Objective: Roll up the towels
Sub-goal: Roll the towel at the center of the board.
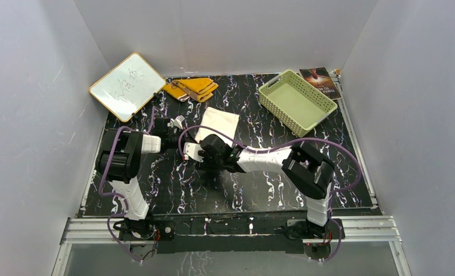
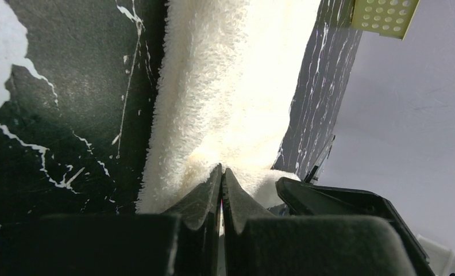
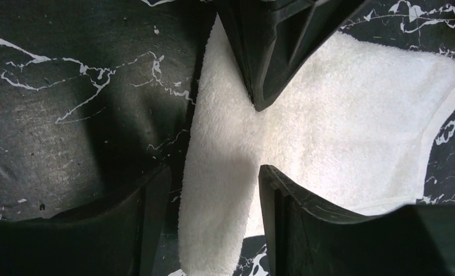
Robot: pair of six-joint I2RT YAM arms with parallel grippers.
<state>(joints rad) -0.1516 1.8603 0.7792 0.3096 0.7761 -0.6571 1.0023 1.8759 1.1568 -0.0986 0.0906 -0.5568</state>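
The white towel (image 1: 218,123) is pinched at its edge by the left gripper (image 2: 222,169) and should be grabbed evenly by the spread right gripper (image 3: 212,172).

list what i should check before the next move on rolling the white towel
1. Left claw grip: shut on the white towel edge. Ok.
2. Right claw ready: jaws open, one finger on each side of a fold in the towel. Ok.
3. Roll formed: the towel lies mostly flat. Not ok.
4. Gap between the two claws: they sit very close together; contact cannot be told.
5. Yellow towel out of the way: at the back of the table, apart from the white one. Ok.
6. Basket clear of both arms. Ok.
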